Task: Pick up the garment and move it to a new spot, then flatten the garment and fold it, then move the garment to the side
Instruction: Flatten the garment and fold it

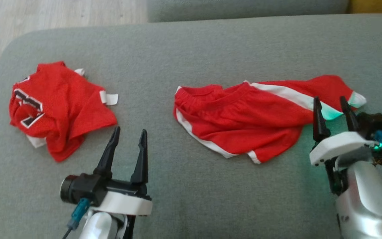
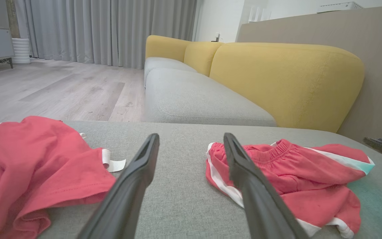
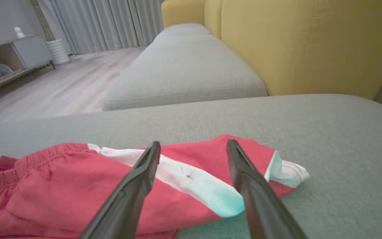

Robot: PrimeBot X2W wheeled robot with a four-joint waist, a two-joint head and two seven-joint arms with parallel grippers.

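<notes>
Head view | we see left gripper (image 1: 130, 130) jaws spread, empty; red jersey (image 1: 58, 106) just left of them | right gripper (image 1: 329, 98) jaws spread, ungripped striped leg end of red shorts (image 1: 244, 116) between their tips, on grey cushion (image 1: 211, 49)

Red mesh shorts (image 1: 244, 119): white side stripes, elastic waistband at left end; rumpled, partly doubled over, right of centre on grey sofa cushion (image 1: 191, 199). Red jersey (image 1: 58, 106): crumpled heap well apart at left; black-and-white numeral, possibly 2.
</notes>
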